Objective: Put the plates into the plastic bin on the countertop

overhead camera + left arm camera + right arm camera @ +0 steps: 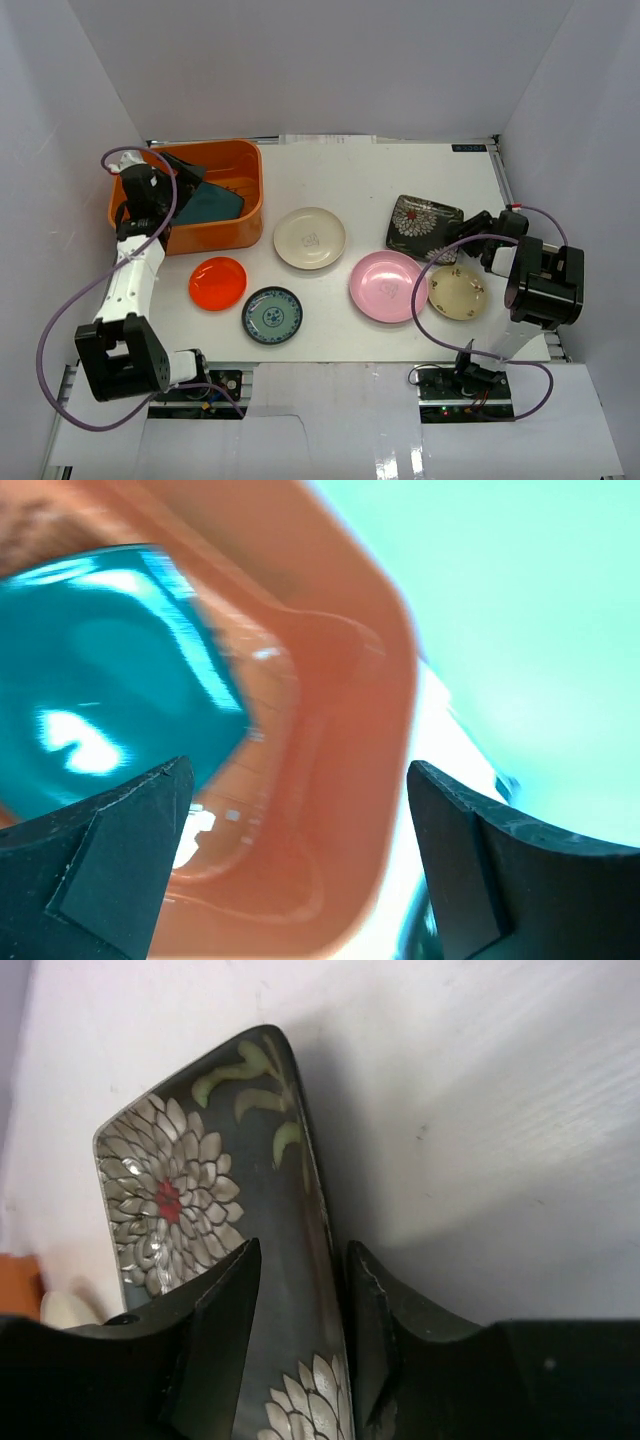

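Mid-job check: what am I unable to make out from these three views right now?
- Top view: the left arm covers part of the dark teal plate and the left side of the orange bin.
- Left wrist view: blurred, so how that plate lies in the bin is unclear.
- Right wrist view: the right gripper straddles the rim of the black floral plate; whether it clamps is unclear, and the frame cuts off the plate's near end.

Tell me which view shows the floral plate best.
Right wrist: the floral plate fills the frame close up, its rim between the fingers. The top view shows it small, from above. The left wrist shows none of it.
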Available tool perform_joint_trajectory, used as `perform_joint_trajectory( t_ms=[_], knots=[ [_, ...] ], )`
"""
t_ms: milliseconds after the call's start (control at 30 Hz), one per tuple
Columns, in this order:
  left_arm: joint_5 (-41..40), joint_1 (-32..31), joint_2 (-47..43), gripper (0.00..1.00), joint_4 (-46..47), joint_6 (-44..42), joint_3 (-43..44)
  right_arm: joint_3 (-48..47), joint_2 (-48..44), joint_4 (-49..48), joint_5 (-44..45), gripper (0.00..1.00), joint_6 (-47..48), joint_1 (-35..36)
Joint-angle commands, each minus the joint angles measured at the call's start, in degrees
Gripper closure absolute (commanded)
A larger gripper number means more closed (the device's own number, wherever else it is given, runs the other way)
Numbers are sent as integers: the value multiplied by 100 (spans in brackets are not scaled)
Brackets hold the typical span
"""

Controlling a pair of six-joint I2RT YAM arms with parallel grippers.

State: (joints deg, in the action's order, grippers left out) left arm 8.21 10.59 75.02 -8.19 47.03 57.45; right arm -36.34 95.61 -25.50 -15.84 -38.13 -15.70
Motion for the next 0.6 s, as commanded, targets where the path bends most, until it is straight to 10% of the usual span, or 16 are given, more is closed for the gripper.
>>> perform_joint_trajectory(
  t_ms=[0,133,567],
  knots=[
    [208,-408,-567,2,247,-448,38,30,501,-858,-1105,54,-579,-12],
    [663,-952,-892,2,282,-870,161,48,1107,-1668,-1589,90,-1151,-12],
    [2124,-3396,326,12,-130,-1293,1233,215,-490,-3656,-2485,92,-2893,67]
  ],
)
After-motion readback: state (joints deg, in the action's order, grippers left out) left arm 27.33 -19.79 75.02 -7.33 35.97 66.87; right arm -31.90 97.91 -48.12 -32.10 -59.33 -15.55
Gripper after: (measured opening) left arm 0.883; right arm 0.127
